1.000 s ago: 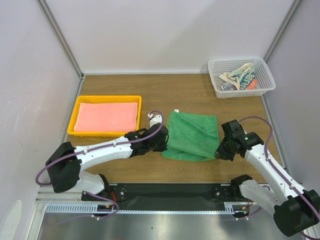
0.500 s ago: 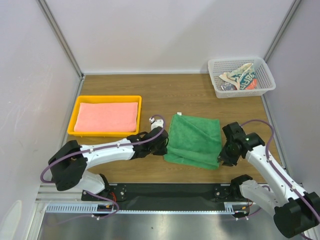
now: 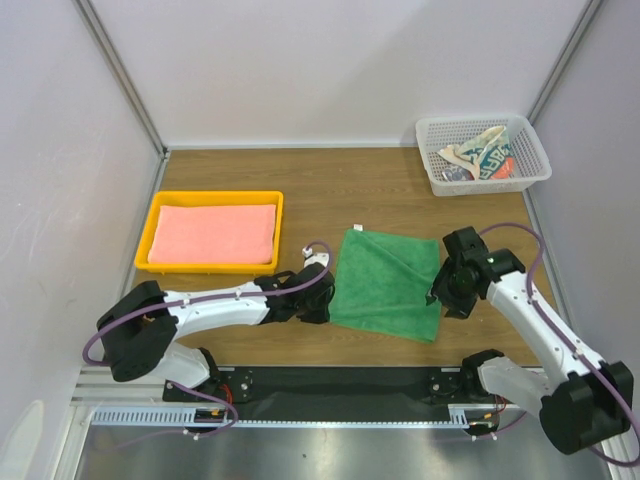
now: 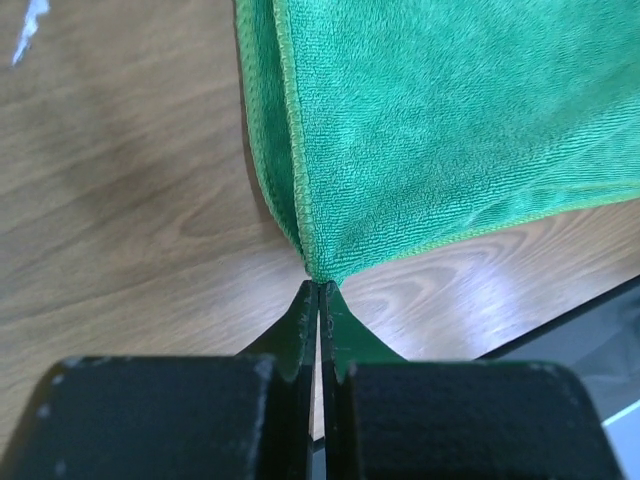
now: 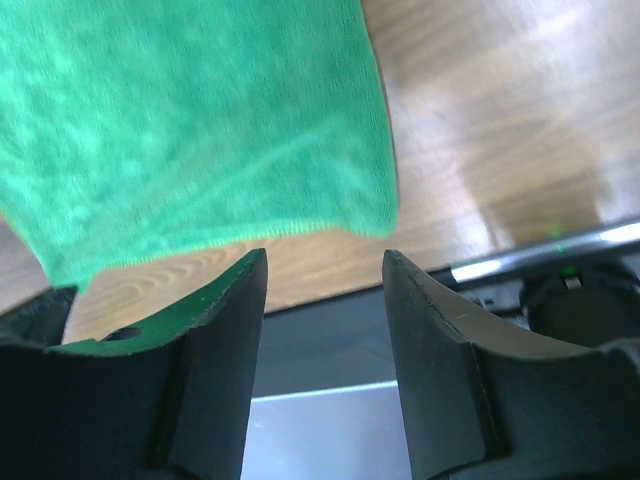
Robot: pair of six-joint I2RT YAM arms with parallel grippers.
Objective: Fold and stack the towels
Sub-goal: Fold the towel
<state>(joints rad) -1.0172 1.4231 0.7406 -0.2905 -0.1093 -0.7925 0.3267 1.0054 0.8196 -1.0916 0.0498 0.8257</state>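
Green towel [image 3: 385,285] lies folded near the middle of our wooden table [image 3: 400,190], toward the front edge. Our left gripper [image 4: 318,290] is clamped on its near-left corner. Our right gripper [image 5: 322,270] hangs by the near-right corner, jaws apart and holding nothing. We see the salmon-pink towel [image 3: 213,233] flat in the yellow tray [image 3: 215,195] at left, and the patterned towel [image 3: 480,155] crumpled in the white basket [image 3: 432,160] at far right.

Robot lab test cell.
Bare white panel walls [image 3: 350,70] on grey metal posts [image 3: 120,75], brown wood-grain tabletop [image 3: 350,185], black base rail [image 3: 340,385] bolted along near edge.
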